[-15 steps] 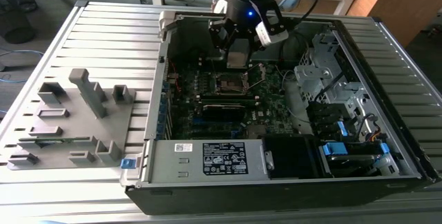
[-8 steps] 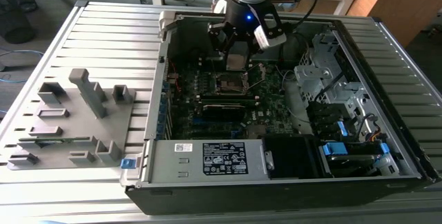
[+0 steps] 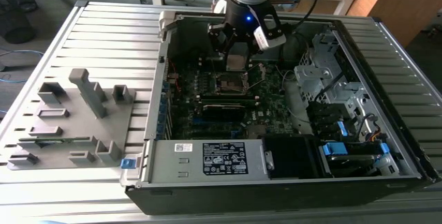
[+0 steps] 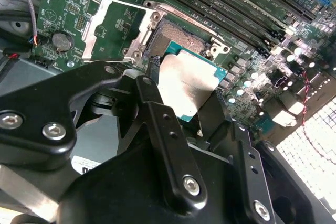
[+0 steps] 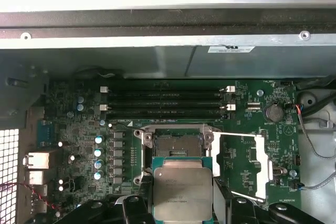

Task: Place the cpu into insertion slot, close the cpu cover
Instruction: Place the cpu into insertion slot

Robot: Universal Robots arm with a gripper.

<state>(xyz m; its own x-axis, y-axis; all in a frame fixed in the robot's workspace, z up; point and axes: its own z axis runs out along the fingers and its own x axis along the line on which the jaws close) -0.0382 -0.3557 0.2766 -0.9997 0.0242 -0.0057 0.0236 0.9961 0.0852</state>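
Okay, nearest first: the gripper (image 4: 184, 90) is pinching the cpu (image 4: 191, 74) by two opposite edges, with a black finger (image 4: 157, 114) on either side and the silver face toward the camera. The first wrist view shows the same hold, gripper (image 5: 182, 205) on cpu (image 5: 181, 190).

The chip looks to be in the air, not seated. Just past its far edge is the insertion slot (image 5: 173, 146), open and bare, with the chip apart from it and short of it. The chip is square (no long axis), and its edges run roughly parallel to the slot's rim, so I judge little twist between them.

Beside the slot, the cpu cover (image 5: 260, 161) is swung open and lies over the board, off the socket.

Beyond the slot run the memory slots (image 5: 165, 103), then the case wall (image 5: 157, 59).

In the exterior view, at upper centre of the frame, the gripper (image 3: 237, 53) holds the cpu (image 3: 237, 62) directly above the slot (image 3: 230, 83). The power-supply box (image 3: 207, 157) sits at lower centre.
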